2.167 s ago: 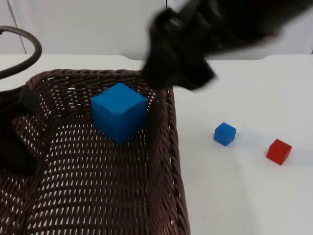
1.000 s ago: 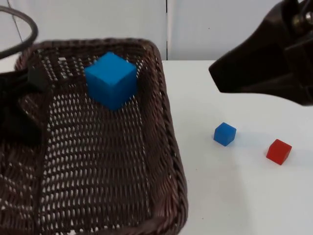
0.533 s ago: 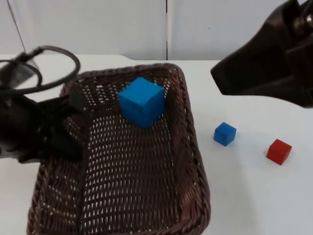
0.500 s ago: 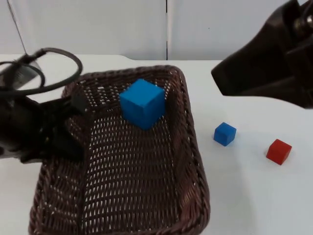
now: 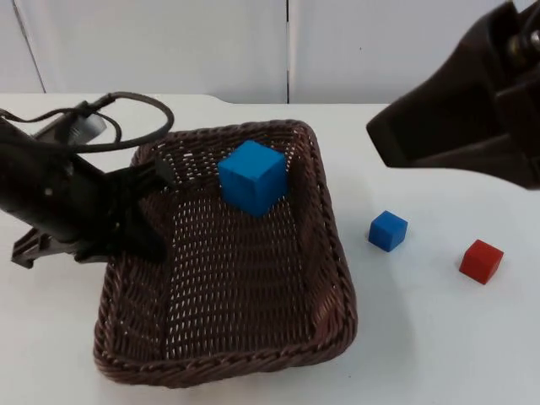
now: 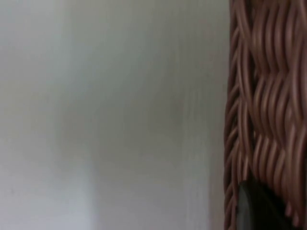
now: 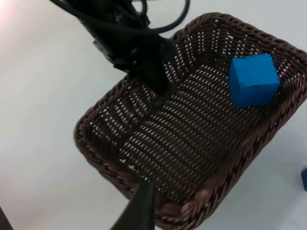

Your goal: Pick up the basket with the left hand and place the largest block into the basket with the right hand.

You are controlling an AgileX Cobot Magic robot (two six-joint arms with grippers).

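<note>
Just above the white table (image 5: 422,337), the brown wicker basket (image 5: 325,253) is held left of centre with the large blue block (image 5: 252,177) inside it, resting against the far wall near the right corner. The left gripper (image 5: 152,215) is at the basket's left rim, one finger inside the wall and one outside, pinching the weave; the left wrist view gives the wicker wall (image 6: 266,110) right against a fingertip. The right gripper (image 7: 139,211) is held high above the table's right side, well apart from the basket, holding nothing; its fingers are partly spread. A small blue cube (image 5: 388,230) and a small red cube (image 5: 482,261) lie on the table right of the basket, untouched. Judgement: the placing step looks done, since the largest block is already in the basket. What seems left is for the left arm to settle or release the basket; the right arm waits.
</note>
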